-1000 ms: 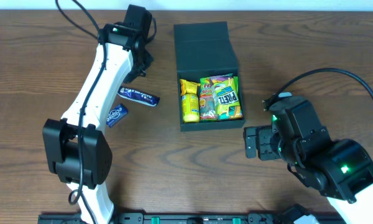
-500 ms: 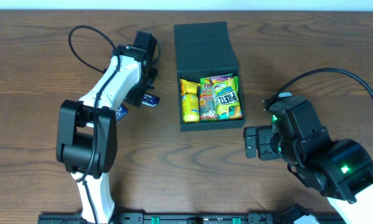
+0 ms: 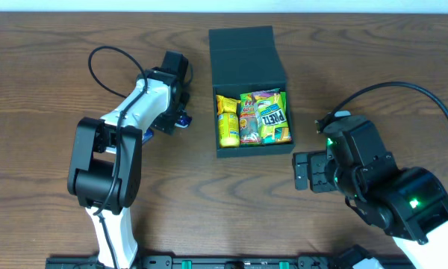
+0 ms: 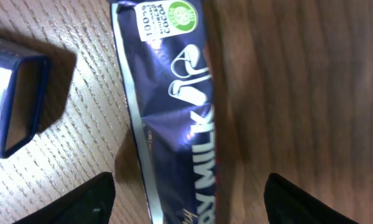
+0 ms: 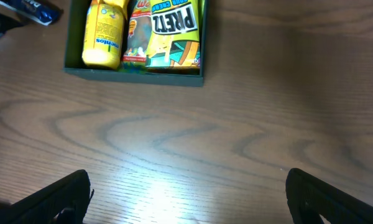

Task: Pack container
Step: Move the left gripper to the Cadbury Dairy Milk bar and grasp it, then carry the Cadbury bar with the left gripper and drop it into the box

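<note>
Black container (image 3: 246,58) sits mid-table toward the far edge, its flap lid (image 3: 246,45) folded open and back. Three packets lie inside it side by side: yellow packet (image 3: 225,121) on the left, multicoloured packet (image 3: 248,119) in the middle, Pretz pack (image 3: 274,116) on the right.

Your left gripper (image 4: 188,202) is low over a purple Dairy Milk bar (image 4: 174,112), which lies flat on the wooden table (image 3: 373,45) just left of the container. The jaws stand wide, one finger on either side of the bar, and neither visibly touches the wrapper. A small blue packet (image 4: 9,93) lies near the bar, apart from it.

Your right gripper (image 5: 188,199) hangs near the container's front right corner, clear of it. Its jaws are spread fully, with only bare wood between them.
</note>
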{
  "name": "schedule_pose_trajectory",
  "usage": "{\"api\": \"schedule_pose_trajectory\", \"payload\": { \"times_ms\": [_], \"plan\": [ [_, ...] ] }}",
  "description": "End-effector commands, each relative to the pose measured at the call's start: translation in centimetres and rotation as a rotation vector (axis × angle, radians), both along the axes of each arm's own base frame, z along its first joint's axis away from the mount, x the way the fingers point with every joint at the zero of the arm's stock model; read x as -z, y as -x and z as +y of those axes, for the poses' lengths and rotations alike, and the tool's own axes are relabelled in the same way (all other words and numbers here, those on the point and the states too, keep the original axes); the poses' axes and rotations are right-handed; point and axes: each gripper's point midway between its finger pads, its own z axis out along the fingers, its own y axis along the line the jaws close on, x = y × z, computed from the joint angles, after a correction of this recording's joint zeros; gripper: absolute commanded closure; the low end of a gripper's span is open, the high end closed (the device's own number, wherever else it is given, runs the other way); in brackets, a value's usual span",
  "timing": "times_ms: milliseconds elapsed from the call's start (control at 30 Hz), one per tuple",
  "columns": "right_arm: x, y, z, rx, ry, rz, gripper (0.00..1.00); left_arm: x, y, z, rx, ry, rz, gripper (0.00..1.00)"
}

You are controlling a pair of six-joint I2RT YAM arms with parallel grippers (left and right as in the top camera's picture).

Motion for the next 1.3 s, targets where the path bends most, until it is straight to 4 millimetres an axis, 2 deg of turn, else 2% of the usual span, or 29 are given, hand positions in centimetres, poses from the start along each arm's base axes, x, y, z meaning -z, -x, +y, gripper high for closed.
{"api": "schedule_pose_trajectory", "payload": {
  "times_ms": [0,133,300,467,600,667,733,867,1000,1100,1267],
  "plan": [
    [-0.3,-0.1,-0.2,-0.001,0.006,-0.012,0.01,0.9,0.6,0.3,-0.010,-0.002,0.018,0.26],
    [-0.3,-0.1,-0.2,-0.001,0.006,-0.012,0.01,1.1,0.7,0.3,-0.009,0.001,0.018,0.30],
    [-0.3,-0.1,-0.2,-0.001,0.006,-0.012,0.01,1.1,0.7,0.2,-0.005,0.003,0.021,0.55],
    [-0.3,-0.1,-0.2,-0.001,0.006,-0.012,0.01,1.2,0.8,0.1,0.035,0.006,0.026,0.73],
    [-0.3,-0.1,-0.2,-0.001,0.006,-0.012,0.01,1.2,0.9,0.1,0.136,-0.012,0.036,0.84],
    [-0.3,-0.1,-0.2,-0.001,0.006,-0.012,0.01,1.1,0.9,0.1,0.188,-0.020,0.042,0.94],
    [-0.3,-0.1,-0.2,-0.001,0.006,-0.013,0.01,0.9,0.8,-0.1,0.243,-0.021,0.040,0.94],
    [-0.3,-0.1,-0.2,-0.001,0.006,-0.012,0.01,-1.2,-0.4,-0.4,0.364,-0.043,0.008,0.94],
    [-0.3,-0.1,-0.2,-0.001,0.006,-0.012,0.01,-4.7,-2.4,-1.0,0.524,-0.094,-0.066,0.94],
    [-0.3,-0.1,-0.2,-0.001,0.006,-0.012,0.01,-7.9,-3.8,-2.6,0.707,-0.151,-0.147,0.94],
    [-0.3,-0.1,-0.2,-0.001,0.006,-0.012,0.01,-10.7,-4.0,-6.4,0.936,-0.202,-0.223,0.94]
  ]
}}
